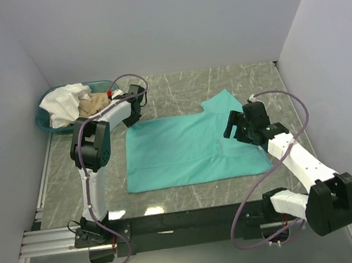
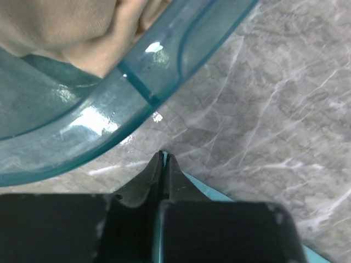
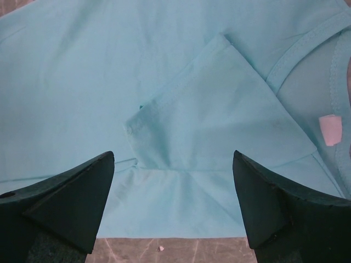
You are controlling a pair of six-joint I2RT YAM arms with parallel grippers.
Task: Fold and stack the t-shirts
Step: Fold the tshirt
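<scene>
Teal-green cloth t-shirt (image 1: 185, 153): lying spread flat on the grey marble table (image 1: 177, 86), one sleeve folded inward.
Left gripper (image 2: 164, 156): fingers pressing together, pinching the shirt's far-left corner, just beside the shallow teal plastic basket (image 1: 43, 119).
Right gripper (image 3: 173, 156): jaws gaping wide, hovering over the folded sleeve.
Crumpled white t-shirt (image 1: 63, 103), tan-beige t-shirt (image 1: 92, 104): sitting in the basket.

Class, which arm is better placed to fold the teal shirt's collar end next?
Right, probably. The right gripper hangs open over the folded sleeve beside the collar of the teal shirt; the left gripper is shut, off by the basket.
</scene>
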